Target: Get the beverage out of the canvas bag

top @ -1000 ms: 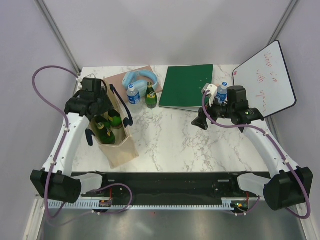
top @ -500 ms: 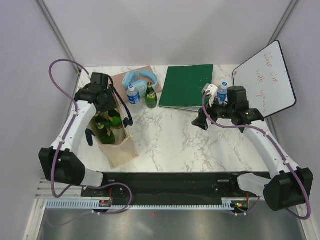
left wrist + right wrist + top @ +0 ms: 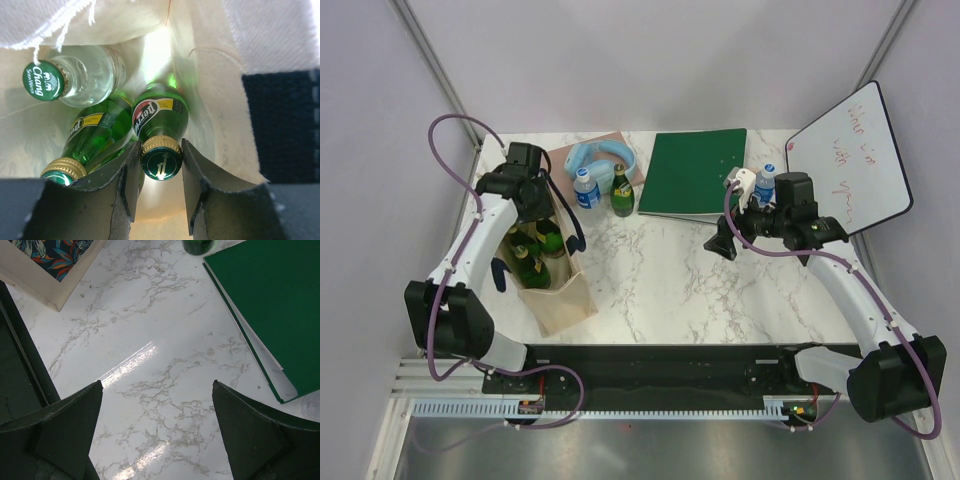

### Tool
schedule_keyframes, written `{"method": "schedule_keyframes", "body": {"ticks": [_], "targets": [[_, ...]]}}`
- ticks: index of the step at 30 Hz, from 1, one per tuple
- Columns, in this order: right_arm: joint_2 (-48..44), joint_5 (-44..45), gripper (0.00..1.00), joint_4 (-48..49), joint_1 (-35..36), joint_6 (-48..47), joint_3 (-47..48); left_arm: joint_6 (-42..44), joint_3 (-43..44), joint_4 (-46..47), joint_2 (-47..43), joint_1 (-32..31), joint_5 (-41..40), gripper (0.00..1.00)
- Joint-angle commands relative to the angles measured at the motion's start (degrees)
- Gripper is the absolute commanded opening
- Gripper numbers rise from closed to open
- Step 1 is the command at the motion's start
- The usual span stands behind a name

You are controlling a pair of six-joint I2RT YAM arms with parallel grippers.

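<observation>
Bracketing green bottle (image 3: pixel 160 112) cap inside canvas bag (image 3: pixel 212 95): left claw (image 3: pixel 159 152), contact unclear

Brand marks inside the canvas bag (image 3: pixel 210 70)
"Chang" printed on the green cap (image 3: pixel 44 81) of the clear bottle (image 3: pixel 97 72); "Perrier" on the green bottle (image 3: pixel 160 117) neck; whiteboard (image 3: pixel 855 160) scrawl unreadable.

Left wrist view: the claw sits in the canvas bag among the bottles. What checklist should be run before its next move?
1. Left claw inside the canvas bag: ok.
2. Its fingers straddle the cap of the Perrier bottle: ok.
3. Firm grip on that cap: cannot tell.
4. Second green bottle clear of the fingers: cannot tell, one finger overlaps it.
5. Chang bottle clear of the fingers: ok.
6. Right claw away over the table, open and empty: ok.
</observation>
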Motion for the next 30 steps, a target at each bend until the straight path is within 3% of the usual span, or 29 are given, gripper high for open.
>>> {"method": "schedule_keyframes", "body": {"ticks": [1, 7, 9, 10, 11, 14, 23, 30], "targets": [[-0.8, -0.3, 0.98, 1.84, -0.3, -0.06, -0.12, 2.38, 2.34, 1.94, 0.22, 0.25, -1.8, 0.43], [-0.8, -0.47, 0.98, 1.83, -0.3, 0.02, -0.12, 3.25, 2.42, 2.21, 0.57, 0.25, -1.62, 0.42], [-0.8, -0.47, 0.98, 1.83, -0.3, 0.02, -0.12, 3.61, 2.51, 2.29, 0.57, 0.25, -1.36, 0.37], [-0.8, -0.47, 0.98, 1.83, -0.38, 0.02, -0.12, 3.78, 2.68, 2.21, 0.48, 0.25, -1.27, 0.33], [-0.8, -0.56, 0.98, 1.83, -0.3, 0.02, -0.12, 4.31, 2.95, 2.2, 0.22, 0.25, -1.01, 0.22], [-0.89, -1.0, 0.98, 1.83, -0.3, 0.02, 0.14, 6.06, 4.7, 2.12, -1.1, 0.25, 0.57, 0.02], [0.25, -2.32, 0.98, 1.75, -0.38, 0.28, 1.72, 14.06, 7.26, -0.25, -10.58, 0.25, 2.25, 0.02], [2.1, -5.13, 0.98, 1.31, 0.49, 0.64, 5.58, 19.51, 10.77, -2.63, -18.14, 0.25, 10.67, 0.02]]}}
